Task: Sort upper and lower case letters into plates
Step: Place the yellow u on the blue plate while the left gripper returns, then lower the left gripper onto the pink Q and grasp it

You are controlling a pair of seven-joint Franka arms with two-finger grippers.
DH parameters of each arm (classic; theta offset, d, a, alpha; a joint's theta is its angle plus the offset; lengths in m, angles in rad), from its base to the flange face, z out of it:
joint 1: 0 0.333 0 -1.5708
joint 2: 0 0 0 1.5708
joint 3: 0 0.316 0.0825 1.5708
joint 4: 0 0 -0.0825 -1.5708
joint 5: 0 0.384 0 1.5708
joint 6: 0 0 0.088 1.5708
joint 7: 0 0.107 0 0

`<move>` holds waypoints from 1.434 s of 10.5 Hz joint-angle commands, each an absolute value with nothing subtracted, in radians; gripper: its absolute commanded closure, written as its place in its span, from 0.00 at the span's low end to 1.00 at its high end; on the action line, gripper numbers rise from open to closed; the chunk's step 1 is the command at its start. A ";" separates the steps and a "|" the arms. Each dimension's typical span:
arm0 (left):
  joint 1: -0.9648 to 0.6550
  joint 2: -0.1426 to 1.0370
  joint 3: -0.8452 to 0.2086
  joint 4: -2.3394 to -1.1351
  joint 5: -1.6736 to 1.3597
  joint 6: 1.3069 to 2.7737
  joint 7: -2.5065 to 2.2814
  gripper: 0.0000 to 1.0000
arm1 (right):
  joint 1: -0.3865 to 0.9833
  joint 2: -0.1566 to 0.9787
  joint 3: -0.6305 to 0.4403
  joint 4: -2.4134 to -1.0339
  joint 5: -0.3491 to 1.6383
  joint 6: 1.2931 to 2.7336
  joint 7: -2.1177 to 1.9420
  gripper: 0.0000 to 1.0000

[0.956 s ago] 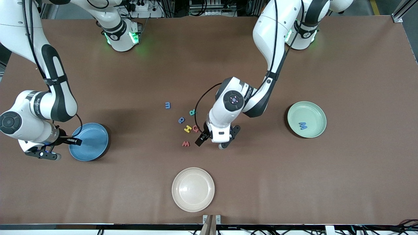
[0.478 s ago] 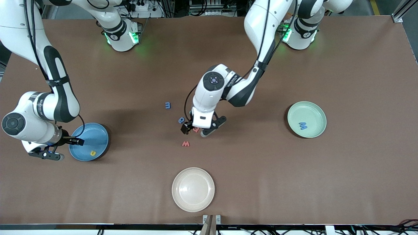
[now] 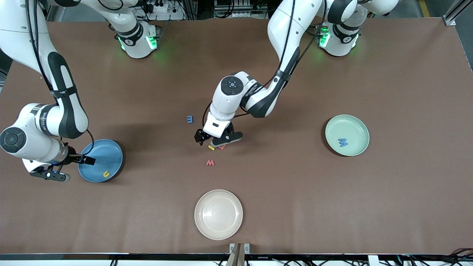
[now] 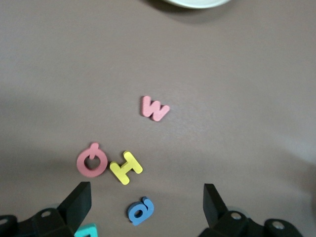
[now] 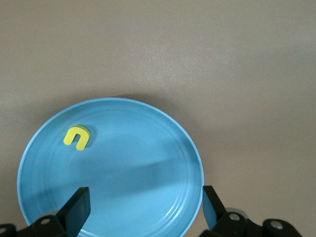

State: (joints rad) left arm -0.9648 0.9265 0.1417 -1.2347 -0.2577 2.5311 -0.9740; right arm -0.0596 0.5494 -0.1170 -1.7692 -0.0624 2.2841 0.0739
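Note:
My left gripper [image 3: 215,139] hangs open low over the cluster of loose letters in the middle of the table. In the left wrist view a blue a [image 4: 140,211] lies between its fingers [image 4: 79,201], untouched, with a yellow H [image 4: 126,168], a red Q [image 4: 92,163] and a red w [image 4: 155,108] close by. A blue m [image 3: 190,119] lies apart. My right gripper [image 3: 68,168] stands open over the sky blue plate [image 3: 119,152], where a yellow u [image 5: 77,137] lies. The mint green plate [image 3: 364,129] holds a blue W [image 3: 343,142].
A cream-white plate [image 3: 218,214] sits near the table's front edge, nearer to the front camera than the letters. A teal letter's corner [image 4: 88,231] shows beside one left finger. Loose letters lie on the brown table between the plates.
My right gripper opened and the yellow u dropped into the sky blue plate. My left arm swung over the letter cluster, toward the right arm's end of the table, still open.

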 commanded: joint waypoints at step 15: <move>-0.933 1.015 0.129 -1.246 -0.038 2.571 -0.159 0.00 | -0.123 0.552 -0.107 -1.766 -0.078 2.158 0.092 0.00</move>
State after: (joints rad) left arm -0.9249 1.0009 0.1270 -1.2471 -0.0750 2.5580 -0.0854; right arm -0.1074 0.5524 -0.1207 -1.7703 -0.0624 2.1699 0.0769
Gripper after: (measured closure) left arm 0.000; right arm 0.000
